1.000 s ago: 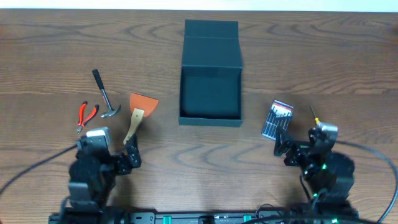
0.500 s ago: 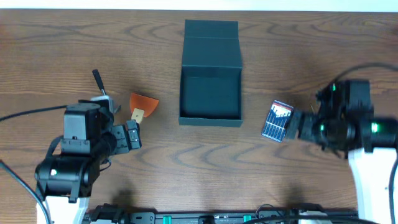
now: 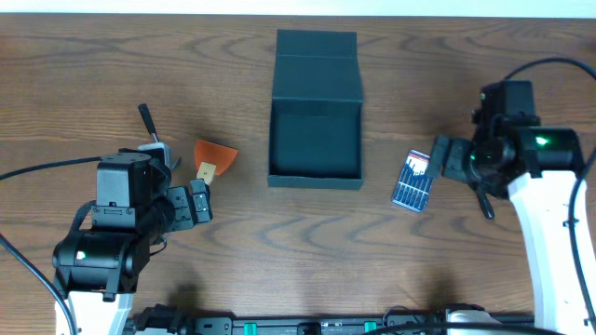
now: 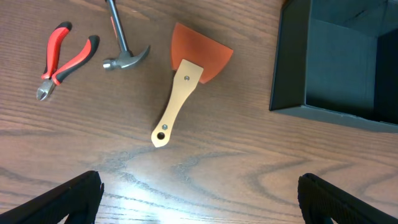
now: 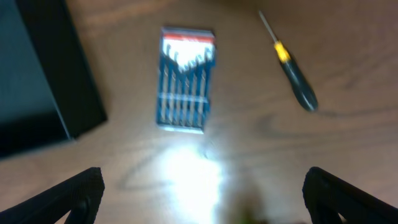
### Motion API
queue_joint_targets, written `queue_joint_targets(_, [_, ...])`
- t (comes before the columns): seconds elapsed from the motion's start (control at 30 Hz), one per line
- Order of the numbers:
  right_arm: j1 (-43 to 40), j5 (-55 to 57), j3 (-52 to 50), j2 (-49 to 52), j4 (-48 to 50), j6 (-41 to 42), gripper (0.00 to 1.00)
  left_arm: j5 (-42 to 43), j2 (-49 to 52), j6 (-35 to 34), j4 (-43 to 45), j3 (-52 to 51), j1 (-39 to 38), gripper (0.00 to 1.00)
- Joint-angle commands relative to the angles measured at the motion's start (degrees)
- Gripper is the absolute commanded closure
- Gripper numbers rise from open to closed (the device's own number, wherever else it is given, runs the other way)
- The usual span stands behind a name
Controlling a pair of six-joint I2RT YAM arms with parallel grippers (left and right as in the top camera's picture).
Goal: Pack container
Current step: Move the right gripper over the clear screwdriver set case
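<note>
Your dark teal-green square cardboard box sits open at the middle of the wooden surface; it looks light, stiff and matte, best pinched over a side wall, and your left fingers and right fingers both stand spread wide, holding nothing.

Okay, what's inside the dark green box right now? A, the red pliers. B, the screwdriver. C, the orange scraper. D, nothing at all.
D: the container stands open with a bare interior, while the scraper, pliers and screwdriver all lie outside it.
</note>
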Motion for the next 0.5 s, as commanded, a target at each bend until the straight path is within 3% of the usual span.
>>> queue_joint_targets(0.0, [3.48,2.51,0.94,2.95,2.91,6.16,0.01,0.31,-0.11,-0.92,-0.28,1.29,0.35,0.02])
queue_joint_targets(0.2, [7.63,4.26,-0.07,11.63,8.9,10.93,0.01,-0.48,-0.11,-0.87,-0.28,1.29,0.35,0.02])
queue_joint_targets(0.47, [6.69,5.79,-0.07,20.96,11.34,16.2,0.01,-0.59,-0.11,-0.87,-0.5,1.27,0.35,0.01])
